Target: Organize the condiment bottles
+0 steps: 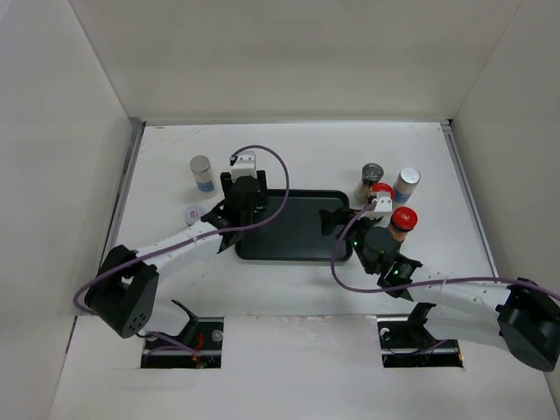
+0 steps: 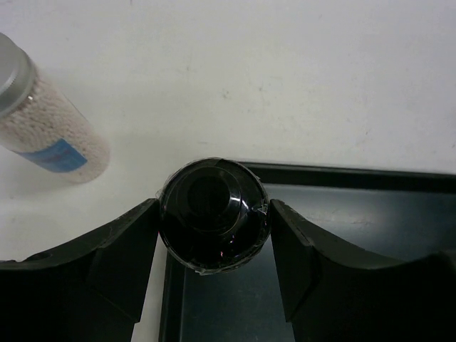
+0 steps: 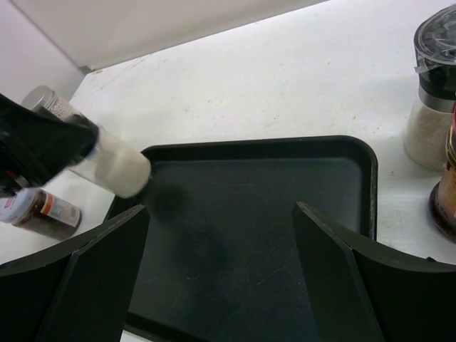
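Observation:
My left gripper (image 1: 238, 205) is shut on the white jar with a black cap (image 2: 212, 214). It holds the jar over the far left corner of the black tray (image 1: 293, 229). The jar's white body (image 3: 114, 165) hangs just above that corner. My right gripper (image 1: 339, 234) is open and empty over the tray's right side, and its jaws stand wide (image 3: 221, 271). A silver-capped blue-labelled jar (image 1: 202, 173) stands left of the tray. A white-lidded jar (image 1: 193, 213) stands near it. A grey-lidded jar (image 1: 372, 179), two red-lidded jars (image 1: 403, 219) and a second silver-capped jar (image 1: 406, 184) stand right of the tray.
White walls enclose the table on three sides. The tray floor (image 3: 263, 214) is bare. The right-hand jars stand close to the right gripper's wrist. Two cut-outs sit at the near table edge by the arm bases.

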Available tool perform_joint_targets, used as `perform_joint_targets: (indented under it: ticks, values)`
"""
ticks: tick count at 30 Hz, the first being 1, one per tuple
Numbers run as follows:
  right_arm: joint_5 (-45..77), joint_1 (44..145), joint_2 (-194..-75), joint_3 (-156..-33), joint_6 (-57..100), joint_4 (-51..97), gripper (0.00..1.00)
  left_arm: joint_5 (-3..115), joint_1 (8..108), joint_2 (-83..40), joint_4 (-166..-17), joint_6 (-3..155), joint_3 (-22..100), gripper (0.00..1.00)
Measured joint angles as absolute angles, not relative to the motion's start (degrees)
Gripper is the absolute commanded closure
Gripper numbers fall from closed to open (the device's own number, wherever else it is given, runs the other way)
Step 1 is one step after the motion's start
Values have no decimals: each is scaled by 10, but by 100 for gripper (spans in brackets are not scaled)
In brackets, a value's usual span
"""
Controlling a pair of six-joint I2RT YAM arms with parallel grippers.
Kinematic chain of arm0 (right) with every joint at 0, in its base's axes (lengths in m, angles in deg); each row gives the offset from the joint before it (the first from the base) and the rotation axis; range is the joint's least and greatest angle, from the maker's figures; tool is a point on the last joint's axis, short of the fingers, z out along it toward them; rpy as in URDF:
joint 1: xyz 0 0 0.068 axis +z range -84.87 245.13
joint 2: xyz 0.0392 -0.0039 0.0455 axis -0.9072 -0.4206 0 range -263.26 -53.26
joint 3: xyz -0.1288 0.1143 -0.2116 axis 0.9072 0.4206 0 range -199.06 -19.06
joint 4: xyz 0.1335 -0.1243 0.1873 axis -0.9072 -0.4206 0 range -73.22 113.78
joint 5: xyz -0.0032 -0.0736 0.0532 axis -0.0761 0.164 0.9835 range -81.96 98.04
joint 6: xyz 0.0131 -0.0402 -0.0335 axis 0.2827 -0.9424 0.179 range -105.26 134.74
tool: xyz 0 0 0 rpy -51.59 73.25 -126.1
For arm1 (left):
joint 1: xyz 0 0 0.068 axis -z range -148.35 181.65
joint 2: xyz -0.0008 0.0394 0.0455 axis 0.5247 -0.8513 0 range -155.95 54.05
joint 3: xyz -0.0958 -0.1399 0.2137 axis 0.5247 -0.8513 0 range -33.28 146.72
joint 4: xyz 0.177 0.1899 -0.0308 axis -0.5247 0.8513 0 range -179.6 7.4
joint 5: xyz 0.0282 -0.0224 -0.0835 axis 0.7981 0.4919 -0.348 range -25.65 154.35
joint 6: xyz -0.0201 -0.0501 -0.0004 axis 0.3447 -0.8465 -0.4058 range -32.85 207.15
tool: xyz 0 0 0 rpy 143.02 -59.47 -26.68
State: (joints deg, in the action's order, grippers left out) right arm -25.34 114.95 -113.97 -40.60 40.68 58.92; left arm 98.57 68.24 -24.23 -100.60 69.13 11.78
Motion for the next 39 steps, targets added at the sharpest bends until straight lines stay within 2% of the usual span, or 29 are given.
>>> perform_joint_targets:
  ticks: [7,9,12,15,17,20,21,23,24,25,27,28,29,31,33,37,39]
  values:
    - [-255,1142,-1139,-406,407,589,14,980,686,-292,-1015,687,118,61]
    - [-255,1142,-1137,-406,407,589,23,980,686,-302,-1022,687,118,56]
    - [-255,1142,-1136,-406,407,589,49,980,686,-318,-1042,686,117,51]
    - [-256,1142,-1134,-406,402,589,69,980,688,-330,-1067,685,113,47]
    - [-257,1142,-1128,-406,400,587,73,980,689,-335,-1079,685,110,41]
    - [-263,1142,-1104,-407,400,561,74,983,690,-335,-1094,685,105,25]
    - [-268,1143,-1091,-409,400,548,74,986,692,-335,-1101,685,103,22]
    - [-281,1143,-1067,-417,398,517,72,995,695,-330,-1117,684,98,18]
    - [-289,1144,-1055,-424,398,499,67,999,697,-324,-1121,684,94,15]
    - [-298,1144,-1043,-433,397,480,57,1002,699,-314,-1127,684,87,12]
    - [-322,1145,-1023,-449,397,442,26,1008,705,-289,-1135,683,73,8]
    - [-340,1146,-1012,-457,395,418,14,1011,709,-274,-1138,683,66,8]
    - [-359,1147,-1001,-464,396,399,8,1013,712,-259,-1140,683,59,8]
    - [-402,1147,-980,-475,391,358,4,1018,722,-220,-1149,683,43,10]
    - [-444,1144,-965,-485,389,318,1,1023,734,-175,-1164,682,20,15]
    - [-501,1110,-957,-509,390,242,0,1022,758,-86,-1193,681,-33,46]
    - [-527,1091,-957,-518,393,207,0,1010,762,-46,-1204,676,-61,57]
